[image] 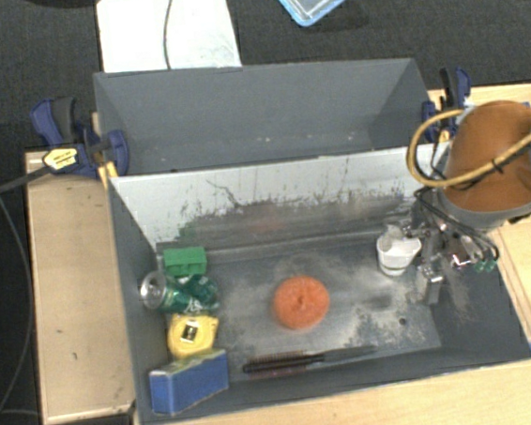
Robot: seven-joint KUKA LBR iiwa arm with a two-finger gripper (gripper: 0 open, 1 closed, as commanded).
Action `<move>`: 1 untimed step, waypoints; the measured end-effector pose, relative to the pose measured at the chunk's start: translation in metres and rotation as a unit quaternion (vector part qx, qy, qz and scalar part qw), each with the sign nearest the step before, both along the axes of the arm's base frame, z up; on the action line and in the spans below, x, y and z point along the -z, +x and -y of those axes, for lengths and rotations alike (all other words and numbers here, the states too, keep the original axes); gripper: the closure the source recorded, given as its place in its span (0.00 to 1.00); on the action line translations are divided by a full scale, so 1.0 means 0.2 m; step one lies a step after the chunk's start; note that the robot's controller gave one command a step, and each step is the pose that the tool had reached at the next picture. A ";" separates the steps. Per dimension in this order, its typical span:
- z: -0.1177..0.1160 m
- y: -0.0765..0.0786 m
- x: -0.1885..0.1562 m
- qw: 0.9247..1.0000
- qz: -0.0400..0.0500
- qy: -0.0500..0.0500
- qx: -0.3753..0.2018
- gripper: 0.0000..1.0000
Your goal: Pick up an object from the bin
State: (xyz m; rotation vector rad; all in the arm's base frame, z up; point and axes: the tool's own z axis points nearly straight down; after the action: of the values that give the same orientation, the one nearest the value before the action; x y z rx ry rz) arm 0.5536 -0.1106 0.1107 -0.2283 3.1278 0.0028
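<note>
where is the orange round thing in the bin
In the camera view, the orange round thing lies near the middle of the bin floor, just above the dark brush, with the yellow tape measure to its left.

The gripper is being held low at the right end of the grey bin, with the arm's orange cover above it. A small white cup-like thing is being shown just to the gripper's left, though contact cannot be told. Near the middle of the floor, a round orange thing is being displayed, and a long dark stick-like thing is being seen in front of it. At the left, a green block, a crushed green can, a yellow tape measure and a blue block are being shown clustered together.
</note>
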 end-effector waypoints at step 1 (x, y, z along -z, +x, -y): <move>-0.02 0.15 0.20 0.999 0.014 -0.003 -0.031 0.00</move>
State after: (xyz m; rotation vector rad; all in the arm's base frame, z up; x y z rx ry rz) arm 0.5840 -0.1074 0.0713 -0.3223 3.0910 -0.0095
